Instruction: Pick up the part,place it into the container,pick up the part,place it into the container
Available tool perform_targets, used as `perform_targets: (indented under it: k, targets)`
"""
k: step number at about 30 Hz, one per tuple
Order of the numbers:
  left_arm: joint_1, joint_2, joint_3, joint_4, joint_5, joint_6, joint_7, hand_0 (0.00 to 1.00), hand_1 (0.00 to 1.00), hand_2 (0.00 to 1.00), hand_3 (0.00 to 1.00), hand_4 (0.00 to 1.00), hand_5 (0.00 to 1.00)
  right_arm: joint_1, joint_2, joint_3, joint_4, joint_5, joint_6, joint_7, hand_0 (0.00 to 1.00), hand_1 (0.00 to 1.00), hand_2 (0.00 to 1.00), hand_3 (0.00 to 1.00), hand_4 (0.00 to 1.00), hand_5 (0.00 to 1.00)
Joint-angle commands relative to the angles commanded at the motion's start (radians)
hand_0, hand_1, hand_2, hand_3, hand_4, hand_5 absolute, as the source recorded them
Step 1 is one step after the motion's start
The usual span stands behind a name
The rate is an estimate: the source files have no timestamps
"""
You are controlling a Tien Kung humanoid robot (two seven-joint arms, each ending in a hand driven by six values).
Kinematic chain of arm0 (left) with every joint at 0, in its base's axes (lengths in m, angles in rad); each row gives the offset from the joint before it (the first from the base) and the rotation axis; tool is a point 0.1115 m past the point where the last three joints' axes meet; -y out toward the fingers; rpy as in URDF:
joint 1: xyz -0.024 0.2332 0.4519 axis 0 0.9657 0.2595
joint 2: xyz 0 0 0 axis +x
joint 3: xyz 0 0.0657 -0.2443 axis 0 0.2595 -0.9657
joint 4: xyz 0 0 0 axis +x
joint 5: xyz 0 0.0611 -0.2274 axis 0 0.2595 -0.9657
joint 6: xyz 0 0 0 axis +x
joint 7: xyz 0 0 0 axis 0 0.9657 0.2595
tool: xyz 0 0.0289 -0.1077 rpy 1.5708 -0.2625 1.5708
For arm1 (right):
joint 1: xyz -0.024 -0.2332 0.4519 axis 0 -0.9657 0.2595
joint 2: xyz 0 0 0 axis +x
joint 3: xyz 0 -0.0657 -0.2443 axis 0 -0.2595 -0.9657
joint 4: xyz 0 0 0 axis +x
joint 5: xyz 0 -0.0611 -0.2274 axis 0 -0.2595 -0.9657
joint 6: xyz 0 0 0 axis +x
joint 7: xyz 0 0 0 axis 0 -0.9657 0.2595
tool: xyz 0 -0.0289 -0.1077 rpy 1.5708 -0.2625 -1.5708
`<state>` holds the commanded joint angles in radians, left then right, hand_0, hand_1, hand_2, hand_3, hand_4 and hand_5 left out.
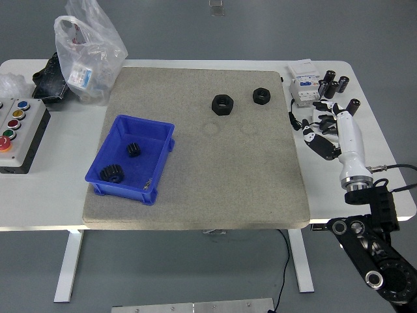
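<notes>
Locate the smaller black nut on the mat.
In the head view, the smaller black nut sits at the mat's far right, just right of the larger nut.

We could not see the left arm at all. The right arm [374,261] ran out of the picture at the lower right corner, below the desk's [365,195] near edge. The control box [18,134] at the desk's left edge was cut off by the picture's left side. Inside the clear plastic bag [88,55] at the far left corner, the contents were too blurred to name. A small piece [147,185] lying in the blue bin [104,189] was too tiny to identify.
</notes>
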<state>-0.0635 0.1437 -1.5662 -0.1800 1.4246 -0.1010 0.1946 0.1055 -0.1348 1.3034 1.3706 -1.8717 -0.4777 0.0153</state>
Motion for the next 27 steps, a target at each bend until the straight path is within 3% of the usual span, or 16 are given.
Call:
perform_targets:
  k: [7, 8, 13, 14, 21, 27]
  targets:
    - [0.008, 0.018, -0.025, 0.0, 0.02, 0.001, 0.008, 0.66, 0.547, 0.56, 0.704, 0.62, 0.231, -0.021, 0.013, 0.032, -0.011, 0.063, 0.0, 0.031, 0.411, 0.625, 0.706, 0.699, 0.618, 0.218]
    - [0.011, 0.019, -0.03, 0.0, 0.023, 0.001, 0.009, 0.66, 0.547, 0.56, 0.703, 0.62, 0.231, -0.024, 0.014, 0.039, -0.012, 0.069, 0.003, 0.039, 0.411, 0.623, 0.705, 0.702, 0.672, 0.305]
    - [0.018, 0.018, -0.054, 0.0, 0.043, 0.0, 0.014, 0.66, 0.547, 0.56, 0.703, 0.62, 0.231, -0.038, 0.015, 0.068, -0.014, 0.098, 0.033, 0.083, 0.411, 0.623, 0.705, 0.702, 0.672, 0.305]
    - [0.02, 0.017, -0.059, 0.0, 0.047, 0.0, 0.015, 0.659, 0.547, 0.56, 0.703, 0.62, 0.231, -0.043, 0.015, 0.074, -0.013, 0.105, 0.039, 0.093, 0.425, 0.643, 0.706, 0.731, 0.803, 0.458]
    - [0.043, 0.025, -0.052, 0.0, 0.024, 0.002, 0.014, 0.659, 0.547, 0.561, 0.702, 0.619, 0.228, -0.074, 0.029, 0.093, -0.037, 0.138, 0.06, 0.128, 0.437, 0.651, 0.707, 0.734, 0.835, 0.5]
    - [0.073, 0.024, -0.087, 0.0, 0.041, 0.004, 0.026, 0.659, 0.547, 0.561, 0.701, 0.619, 0.228, -0.072, 0.045, 0.121, -0.04, 0.12, 0.064, 0.133, 0.446, 0.654, 0.708, 0.73, 0.841, 0.515]
